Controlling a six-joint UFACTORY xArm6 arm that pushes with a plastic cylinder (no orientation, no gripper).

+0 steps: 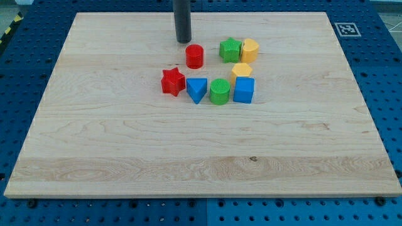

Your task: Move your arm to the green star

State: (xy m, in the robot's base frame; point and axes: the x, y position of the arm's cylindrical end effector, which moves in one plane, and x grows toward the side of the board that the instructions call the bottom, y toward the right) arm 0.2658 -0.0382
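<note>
My tip (183, 41) stands on the wooden board (94, 138) near the view's top, left of centre. It is a bare rod end that holds and clamps nothing, and it touches no block. The nearest block is the red cylinder (195, 56), just below it and slightly toward the view's right, with a narrow gap between them.

The green star (230, 49) lies to the view's right of my tip, beyond the red cylinder and at nearly the same height in the view. Its right side touches, or almost touches, a yellow block (250, 49) whose shape I cannot settle.

Further out, toward the view's bottom, a second yellow block (241, 70) sits above a blue cube (244, 90). In the same row, running to the view's left, are a green cylinder (219, 92), a blue triangular block (196, 90) and a red star (173, 81).

Assessment: the approach is unfinished. My tip is near the cluster but apart from the green star. What remains is a short travel toward the view's right, and the path along the top edge of the red cylinder looks clear. Passing lower would risk nudging that cylinder.
</note>
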